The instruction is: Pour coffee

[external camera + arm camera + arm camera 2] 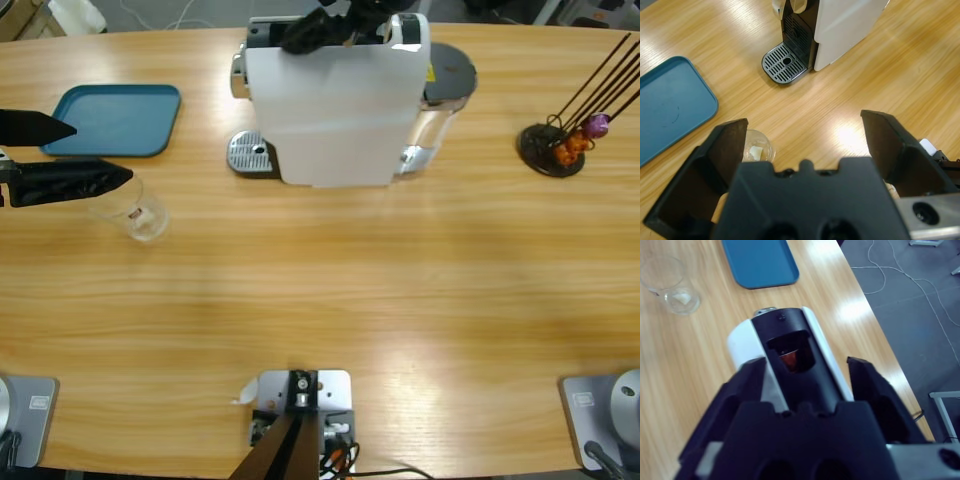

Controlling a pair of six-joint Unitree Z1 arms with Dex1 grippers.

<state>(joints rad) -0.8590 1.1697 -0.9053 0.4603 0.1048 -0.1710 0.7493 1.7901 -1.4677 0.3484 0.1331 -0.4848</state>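
A white coffee machine (335, 110) stands at the table's far middle, its round drip tray (250, 153) empty. An empty-looking clear glass (135, 210) stands on the table to the left; no amber coffee shows in any view. My left gripper (103, 152) comes in from the left edge, open, with one jaw just above the glass (757, 147) and nothing held. My right gripper (807, 365) hovers open over the machine's top, where an orange capsule (790, 360) sits in the open slot.
A blue tray (115, 120) lies at the far left beside the left gripper. A black capsule stand (555, 145) with orange and purple capsules and long rods stands at the far right. Bare wood stretches across the near half of the table.
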